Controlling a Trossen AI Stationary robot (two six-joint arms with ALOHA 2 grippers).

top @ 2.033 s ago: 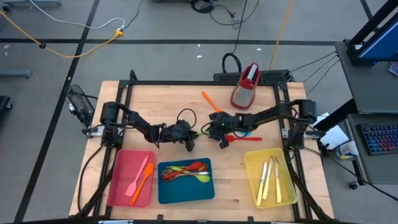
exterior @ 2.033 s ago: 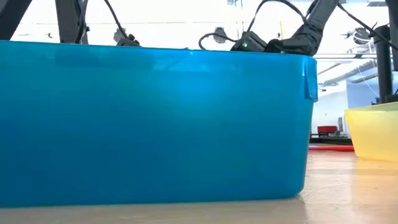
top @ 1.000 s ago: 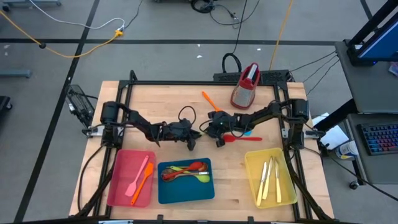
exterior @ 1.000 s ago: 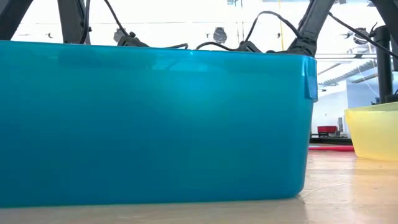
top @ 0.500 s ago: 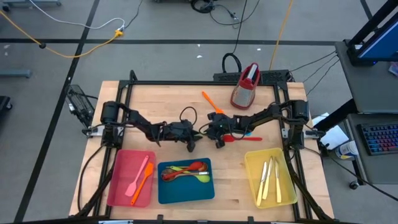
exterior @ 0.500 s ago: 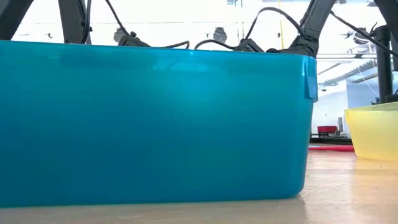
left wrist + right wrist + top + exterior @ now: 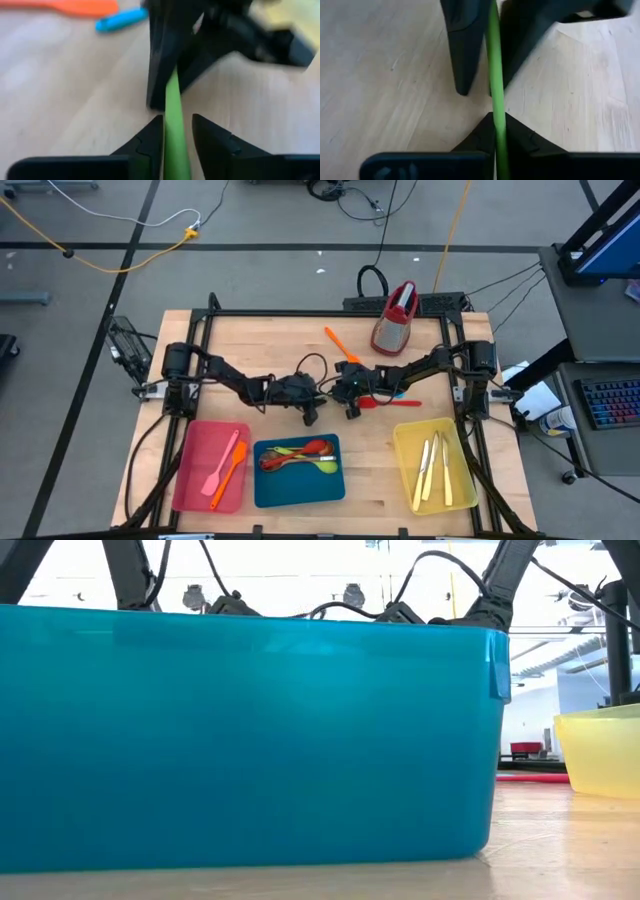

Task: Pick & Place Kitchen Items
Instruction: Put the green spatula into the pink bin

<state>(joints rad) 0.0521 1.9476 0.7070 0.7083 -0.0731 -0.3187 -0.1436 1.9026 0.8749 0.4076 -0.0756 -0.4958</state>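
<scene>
A slim green utensil runs between my two grippers at the middle of the table. My right gripper is shut on it. My left gripper faces it from the table's left and is open. Its fingers stand on either side of the green handle; I cannot tell whether they touch it. On the table lie an orange spatula, a blue utensil and a red one. Which end of the green utensil is which is hidden by the grippers. My right gripper pinches the green utensil's thin handle between its two fingers. The fingers come in slanting down from the table's right and lie along the handle. The handle sticks straight out of the fingertips toward my left gripper, over the tabletop.
At the near edge stand a red tray with two spatulas, a blue tray with spoons and a yellow tray with knives. The blue tray's wall fills the low view. A red-topped grater stands at the far side.
My left gripper has moved a little toward the table's right, closing in on my right gripper, so its fingers now reach along the green utensil. My right gripper has kept its place with the utensil.
</scene>
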